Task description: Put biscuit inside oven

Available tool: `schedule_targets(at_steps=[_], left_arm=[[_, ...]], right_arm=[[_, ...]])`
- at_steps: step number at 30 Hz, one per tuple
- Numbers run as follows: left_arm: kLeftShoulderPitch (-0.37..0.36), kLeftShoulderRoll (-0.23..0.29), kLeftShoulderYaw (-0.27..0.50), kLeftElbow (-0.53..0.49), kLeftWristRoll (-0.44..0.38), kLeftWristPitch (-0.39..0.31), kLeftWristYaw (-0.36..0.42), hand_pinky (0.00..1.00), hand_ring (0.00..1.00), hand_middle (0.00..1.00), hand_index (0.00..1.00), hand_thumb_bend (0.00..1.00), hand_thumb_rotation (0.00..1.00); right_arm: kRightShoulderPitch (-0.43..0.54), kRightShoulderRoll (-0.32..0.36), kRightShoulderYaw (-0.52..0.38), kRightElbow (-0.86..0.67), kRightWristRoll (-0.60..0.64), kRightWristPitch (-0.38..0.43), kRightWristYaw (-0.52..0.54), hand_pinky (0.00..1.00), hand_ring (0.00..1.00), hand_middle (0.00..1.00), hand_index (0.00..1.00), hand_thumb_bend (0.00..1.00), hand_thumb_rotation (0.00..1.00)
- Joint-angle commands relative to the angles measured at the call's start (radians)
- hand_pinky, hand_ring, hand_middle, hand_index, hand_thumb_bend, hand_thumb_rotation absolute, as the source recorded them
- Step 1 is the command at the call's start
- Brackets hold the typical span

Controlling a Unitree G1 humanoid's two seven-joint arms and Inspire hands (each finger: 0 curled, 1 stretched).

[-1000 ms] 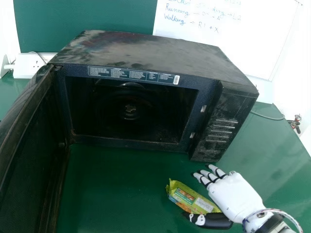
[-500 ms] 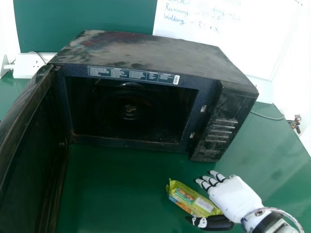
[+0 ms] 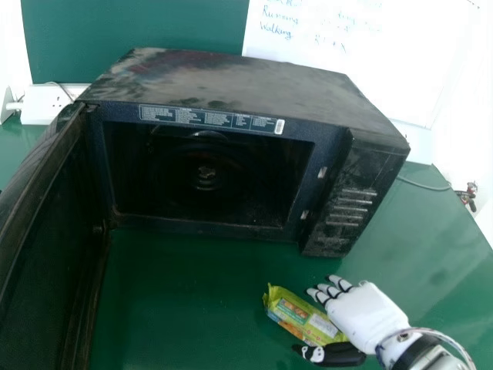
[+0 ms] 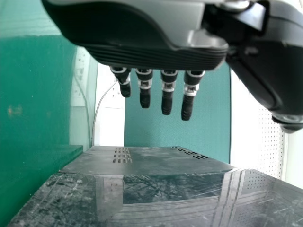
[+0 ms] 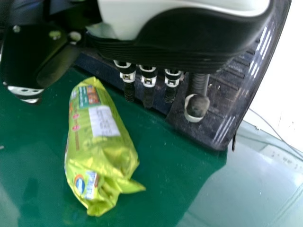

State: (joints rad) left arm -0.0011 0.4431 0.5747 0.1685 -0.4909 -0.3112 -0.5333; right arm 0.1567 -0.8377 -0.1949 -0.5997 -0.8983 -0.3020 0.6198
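Compared with the earlier frames, the right hand (image 3: 370, 312) is a little lower. The green biscuit packet (image 3: 296, 312) keeps its same place. Largest is the green table (image 3: 192, 297), which carries the black microwave oven (image 3: 231, 85). The oven door (image 3: 46, 231) stands wide open at the left side, and the oven's cavity (image 3: 254, 181) faces the robot. Behind the oven there is a white board (image 3: 362, 77) with handwriting on it, beside a green panel (image 3: 131, 27).

Of the two hands, the right one is in front of the oven, near its right corner. Its fingers are open, extended forward in a relaxed way, and the thumb is well apart from them. The left hand (image 4: 151, 52) hangs in the left wrist view above a dark, scratched, shiny surface, and its fingers are also open, almost straight.

Smaller is the packet, which lies on the table outside the oven, in front of it and towards the right. It lies slanted, between the thumb and the fingers of the right hand as the head view shows, but it is not gripped. Whether the hand touches it, I cannot tell. At the back left corner there is a white socket box (image 3: 46, 104).
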Motion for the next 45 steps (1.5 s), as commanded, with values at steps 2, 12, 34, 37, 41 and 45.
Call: schedule_targets(at_steps=[2,12,34,37,41,45], left_arm=[[0.016,-0.005,-0.004,-0.007,0.004,-0.004,0.002,1.0,0.89,0.9,0.91,1.0,1.0],[0.023,-0.003,-0.003,-0.014,-0.001,0.0,0.002,1.0,0.88,0.9,0.9,1.0,1.0],[0.041,-0.019,-0.005,-0.04,0.019,-0.032,0.012,1.0,0.88,0.9,0.89,1.0,1.0],[0.045,-0.021,-0.006,-0.047,0.018,-0.031,0.014,1.0,0.88,0.9,0.89,1.0,1.0],[0.045,-0.023,-0.003,-0.044,0.019,-0.039,0.016,1.0,0.88,0.91,0.9,1.0,1.0],[0.048,-0.023,-0.003,-0.042,0.046,-0.062,0.033,1.0,0.87,0.91,0.9,1.0,1.0]], right_arm=[[-0.017,-0.005,0.021,0.03,-0.025,-0.009,-0.037,0.0,1.0,0.97,1.0,0.86,0.95],[-0.037,0.018,0.072,0.074,-0.091,0.016,-0.097,0.0,1.0,0.97,1.0,0.87,0.94],[-0.057,0.069,0.146,0.164,-0.113,0.105,-0.142,0.0,1.0,0.93,1.0,0.83,0.89],[-0.062,0.08,0.157,0.18,-0.115,0.123,-0.147,0.0,1.0,0.94,1.0,0.84,0.89],[-0.074,0.09,0.174,0.203,-0.114,0.14,-0.158,0.0,1.0,0.93,1.0,0.83,0.87],[-0.083,0.101,0.188,0.226,-0.113,0.147,-0.184,0.0,0.96,0.91,1.0,0.88,0.84]])
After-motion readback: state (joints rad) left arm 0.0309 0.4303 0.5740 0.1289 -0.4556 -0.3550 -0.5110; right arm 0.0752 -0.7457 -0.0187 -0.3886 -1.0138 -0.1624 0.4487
